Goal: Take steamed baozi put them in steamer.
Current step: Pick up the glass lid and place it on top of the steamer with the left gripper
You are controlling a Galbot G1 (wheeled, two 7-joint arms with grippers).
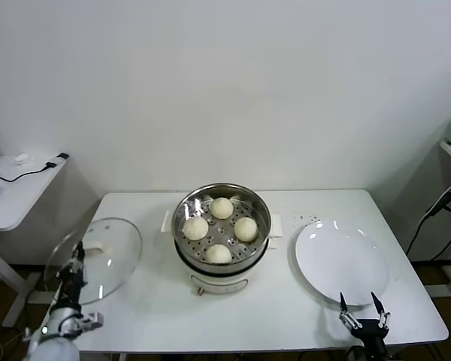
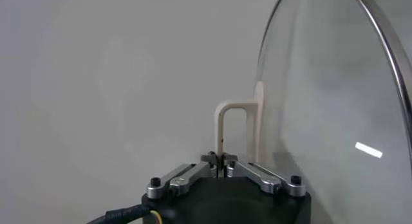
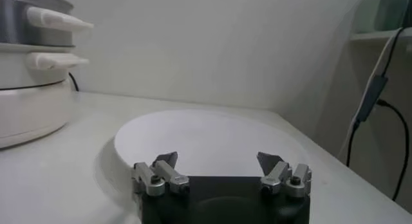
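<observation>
Only the left wrist view shows the grip up close: the left gripper point(image 2: 222, 159) has its fingers pinched tight on the cream loop handle point(image 2: 233, 125) of the glass lid point(image 2: 335, 103), and the lid stands on edge beside it. The head view shows the same lid point(image 1: 98, 256) tilted up at the table's point(image 1: 270, 316) left edge, with the left gripper point(image 1: 77, 259) at the near left corner, reaching up from below. The right wrist view alone shows the side of the steamer point(image 3: 29, 71), with its steel pot on a cream base and its cream side handles (the inside is hidden from there). From the head view, the steamer point(image 1: 222, 259) sits in the middle of the table, and all four steamed baozi point(image 1: 222, 208) lie on its perforated tray, spaced in a ring. The white plate point(image 1: 342, 261) lies flat toward the table's right edge with nothing on it. The right gripper point(image 1: 361, 307) rests low at the near edge, just in front of the plate point(image 3: 206, 141), with its fingers spread wide and holding nothing.
</observation>
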